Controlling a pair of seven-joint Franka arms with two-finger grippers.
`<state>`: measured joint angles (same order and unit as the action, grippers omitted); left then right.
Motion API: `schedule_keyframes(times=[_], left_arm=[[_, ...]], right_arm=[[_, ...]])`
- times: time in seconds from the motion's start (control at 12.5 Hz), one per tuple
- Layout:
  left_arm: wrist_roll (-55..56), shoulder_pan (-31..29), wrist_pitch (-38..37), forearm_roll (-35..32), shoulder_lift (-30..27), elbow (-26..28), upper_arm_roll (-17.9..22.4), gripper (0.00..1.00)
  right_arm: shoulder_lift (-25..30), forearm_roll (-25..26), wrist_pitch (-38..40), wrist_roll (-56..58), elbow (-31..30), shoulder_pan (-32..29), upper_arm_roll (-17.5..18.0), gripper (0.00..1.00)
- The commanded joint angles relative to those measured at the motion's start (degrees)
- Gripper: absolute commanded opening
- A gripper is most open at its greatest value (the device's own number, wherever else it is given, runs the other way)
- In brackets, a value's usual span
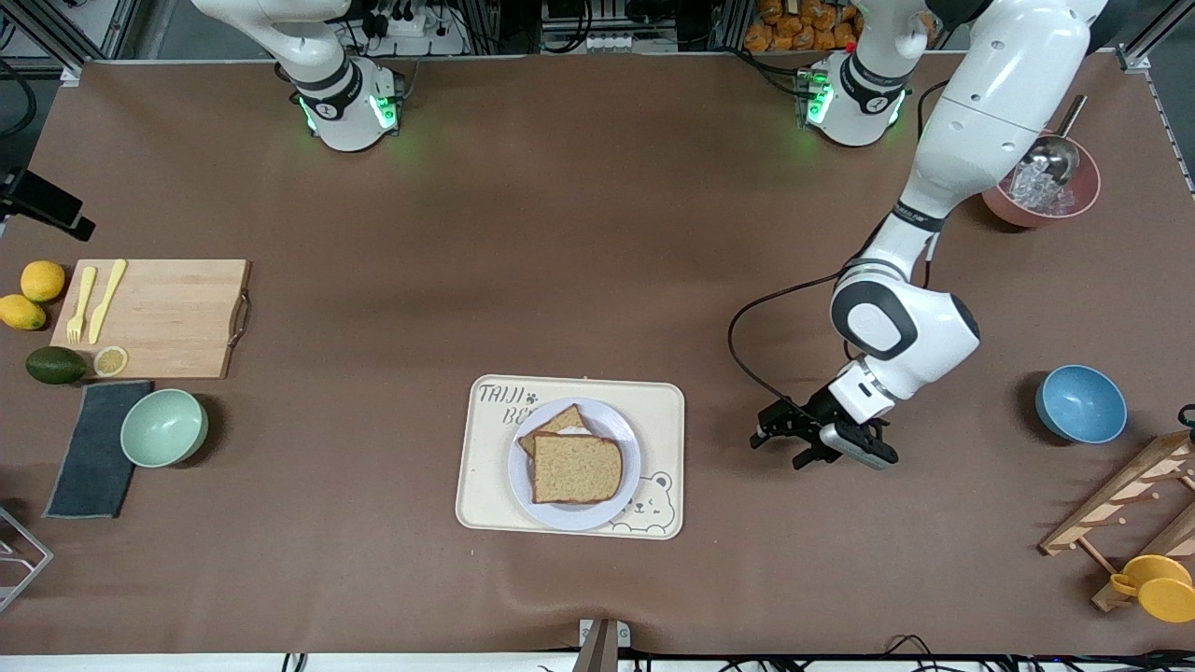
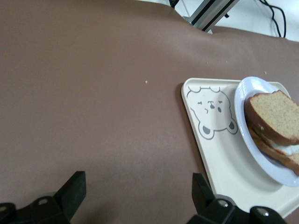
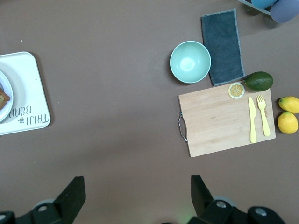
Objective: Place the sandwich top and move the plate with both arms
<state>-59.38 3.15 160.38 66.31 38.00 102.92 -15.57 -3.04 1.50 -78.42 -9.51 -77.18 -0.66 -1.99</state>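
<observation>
The sandwich top (image 1: 576, 467), a plain brown bread slice, lies on the stacked sandwich on the round pale plate (image 1: 627, 439). The plate stands on the cream bear-printed tray (image 1: 658, 411). A lower slice (image 1: 553, 425) pokes out from under it. My left gripper (image 1: 778, 450) is open and holds nothing, low over bare table beside the tray toward the left arm's end. Its wrist view shows the sandwich top (image 2: 275, 116), plate (image 2: 243, 100) and tray (image 2: 219, 154) ahead of the gripper (image 2: 138, 186). My right gripper (image 3: 138, 189) is open and holds nothing, high over the table between tray (image 3: 23, 93) and cutting board.
Toward the right arm's end lie a wooden cutting board (image 1: 168, 317) with yellow cutlery, two lemons (image 1: 42, 280), an avocado (image 1: 56, 365), a green bowl (image 1: 164, 427) and a grey cloth (image 1: 93, 448). Toward the left arm's end: blue bowl (image 1: 1081, 403), pink ice bowl (image 1: 1044, 191), wooden rack (image 1: 1120, 504), yellow cup (image 1: 1158, 586).
</observation>
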Motion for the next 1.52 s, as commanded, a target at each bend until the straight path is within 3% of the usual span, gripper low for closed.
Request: schedule_keyframes(times=[0.0,0.4,0.8,1.12,1.44], left_arm=[[6.2,-0.7,-4.7,-7.5,-6.5,6.1,2.6,1.0],[21.8,-0.8,-16.0,-24.0,-16.5,10.7,8.3,1.0],[37.2,-0.8,-29.3,-42.3,-24.1,9.9,12.0,1.0],[44.6,-3.2,-39.1,-48.7,-30.6,9.6,12.0,1.0],[54.3,-4.8,-57.1,-59.9,-32.9,-0.6,11.4,1.0]], right_arm=[[0.4,1.0,0.3,-0.4,-0.3,-0.8,0.8,1.0],[0.4,1.0,0.7,-2.1,-0.3,-0.8,0.8,1.0],[0.4,0.9,1.1,-2.1,-0.3,-0.8,0.9,1.0],[0.3,0.9,1.2,-2.0,-0.3,-0.8,0.8,1.0],[0.2,0.9,1.2,-2.0,-0.4,-0.8,0.8,1.0]])
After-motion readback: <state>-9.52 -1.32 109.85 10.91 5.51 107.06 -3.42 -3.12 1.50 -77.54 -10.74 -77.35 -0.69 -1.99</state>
